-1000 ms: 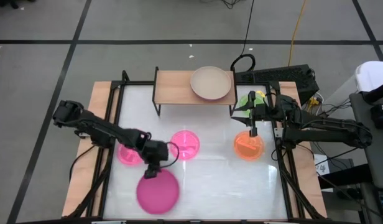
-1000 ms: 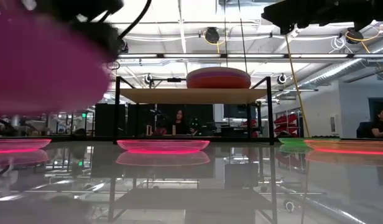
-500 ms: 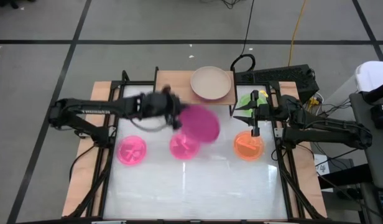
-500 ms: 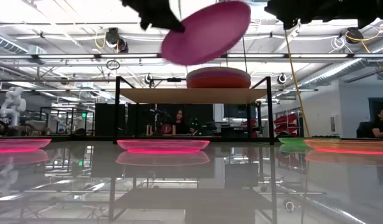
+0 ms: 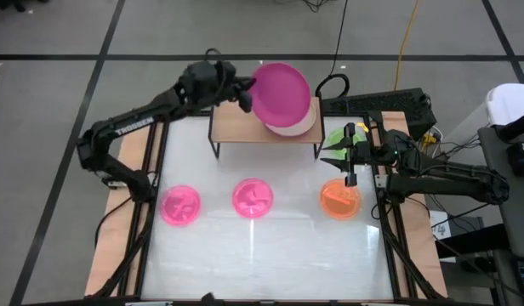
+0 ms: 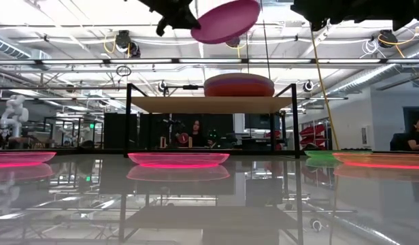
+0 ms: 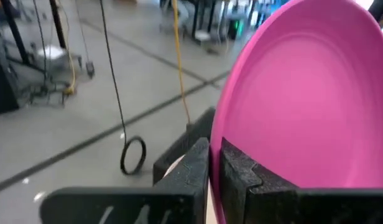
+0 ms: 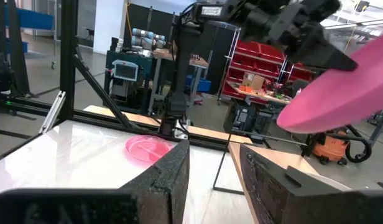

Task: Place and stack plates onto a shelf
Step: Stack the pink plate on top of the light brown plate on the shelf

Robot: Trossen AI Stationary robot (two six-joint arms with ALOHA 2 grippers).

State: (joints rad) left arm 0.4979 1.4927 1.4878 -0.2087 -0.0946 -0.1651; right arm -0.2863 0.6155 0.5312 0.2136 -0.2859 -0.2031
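Note:
My left gripper is shut on the large magenta plate, high over the right half of the light-wood shelf. On the shelf sits a stack of large plates with a beige plate on top and purple and red ones under it. The magenta plate hangs well above that stack. My right gripper is open and waits beyond the small orange plate. Two small pink plates and a green one lie on the white tabletop. My left gripper pinches the magenta plate's rim between its two fingers, at the edge toward the table's left. The fingers come roughly level from the left. The plate is lifted clear and tilted, its free side higher than the held side.
The shelf's left half is bare wood. Black frame rails run along the table's left and right sides. Cables and a dark box lie beyond the far right corner. People sit in the room behind the table.
My left gripper has swung the magenta plate from low near the table's near edge up and toward the far edge, ending over the shelf's stack. The plate has stayed in the hold throughout and turned from steeply tilted to nearer level. My right arm kept still.

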